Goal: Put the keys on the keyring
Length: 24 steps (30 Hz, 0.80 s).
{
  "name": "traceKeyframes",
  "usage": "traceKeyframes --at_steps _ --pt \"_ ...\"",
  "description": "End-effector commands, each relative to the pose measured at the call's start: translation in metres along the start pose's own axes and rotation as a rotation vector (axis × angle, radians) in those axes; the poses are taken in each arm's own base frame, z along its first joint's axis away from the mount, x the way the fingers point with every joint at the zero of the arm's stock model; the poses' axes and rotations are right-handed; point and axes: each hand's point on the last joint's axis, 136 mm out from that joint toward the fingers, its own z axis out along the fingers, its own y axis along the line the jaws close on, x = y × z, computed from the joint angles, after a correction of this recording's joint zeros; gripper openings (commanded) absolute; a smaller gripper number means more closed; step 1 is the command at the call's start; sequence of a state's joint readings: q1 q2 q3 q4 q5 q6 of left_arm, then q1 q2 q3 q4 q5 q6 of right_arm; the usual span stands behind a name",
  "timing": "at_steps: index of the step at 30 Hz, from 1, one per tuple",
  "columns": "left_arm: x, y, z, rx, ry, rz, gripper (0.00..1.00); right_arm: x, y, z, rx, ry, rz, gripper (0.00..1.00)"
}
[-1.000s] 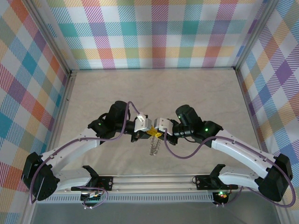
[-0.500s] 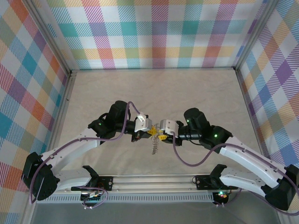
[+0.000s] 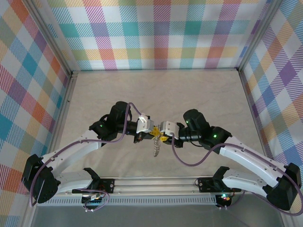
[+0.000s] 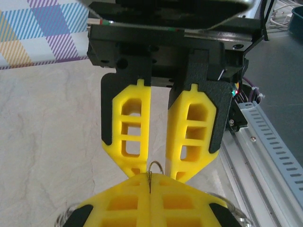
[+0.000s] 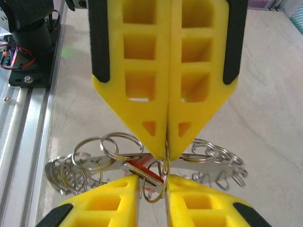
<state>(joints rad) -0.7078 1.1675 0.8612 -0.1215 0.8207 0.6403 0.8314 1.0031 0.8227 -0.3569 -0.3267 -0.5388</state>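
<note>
The left fingers (image 5: 137, 94) pinch one thin loop of the keyring (image 5: 208, 164), which dangles beneath, likely to steady it for threading. The right fingers (image 5: 109, 203) stand narrowly apart, the red key (image 5: 142, 171) at their tips beside that loop; whether they grip it I cannot tell.

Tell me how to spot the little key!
Find the middle of the table, where the left gripper and the right gripper meet tip to tip. Under them dangles the keyring, a bunch of silvery loops. The key sits among those loops at the right gripper's tips, and its head is the only red thing there.
</note>
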Motion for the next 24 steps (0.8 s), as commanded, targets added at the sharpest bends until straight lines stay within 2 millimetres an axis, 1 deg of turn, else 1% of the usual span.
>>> traceKeyframes --at_steps 1,2,6,8,12,17,24 --pt "-0.026 -0.007 -0.007 0.006 -0.076 0.064 0.0 -0.014 -0.001 -0.002 -0.007 -0.047 -0.026 0.19" --pt "-0.025 -0.008 -0.006 0.006 -0.076 0.061 0.0 -0.013 -0.001 -0.002 -0.006 -0.042 -0.024 0.18" --pt "-0.024 -0.005 -0.006 -0.006 -0.073 0.056 0.0 -0.009 -0.001 -0.003 0.002 -0.03 -0.013 0.09" --pt "-0.026 -0.004 -0.006 -0.012 -0.077 0.049 0.0 -0.005 0.001 -0.001 -0.008 -0.023 -0.007 0.07" --pt "-0.027 -0.003 -0.005 -0.011 -0.085 0.05 0.0 0.006 0.005 0.003 -0.03 0.015 -0.003 0.01" --pt "-0.028 0.0 -0.006 -0.03 -0.092 0.044 0.0 0.008 0.008 0.009 -0.057 0.016 0.002 0.0" --pt "-0.025 0.002 -0.004 -0.036 -0.083 0.04 0.0 0.021 0.009 0.014 -0.078 0.063 0.039 0.0"
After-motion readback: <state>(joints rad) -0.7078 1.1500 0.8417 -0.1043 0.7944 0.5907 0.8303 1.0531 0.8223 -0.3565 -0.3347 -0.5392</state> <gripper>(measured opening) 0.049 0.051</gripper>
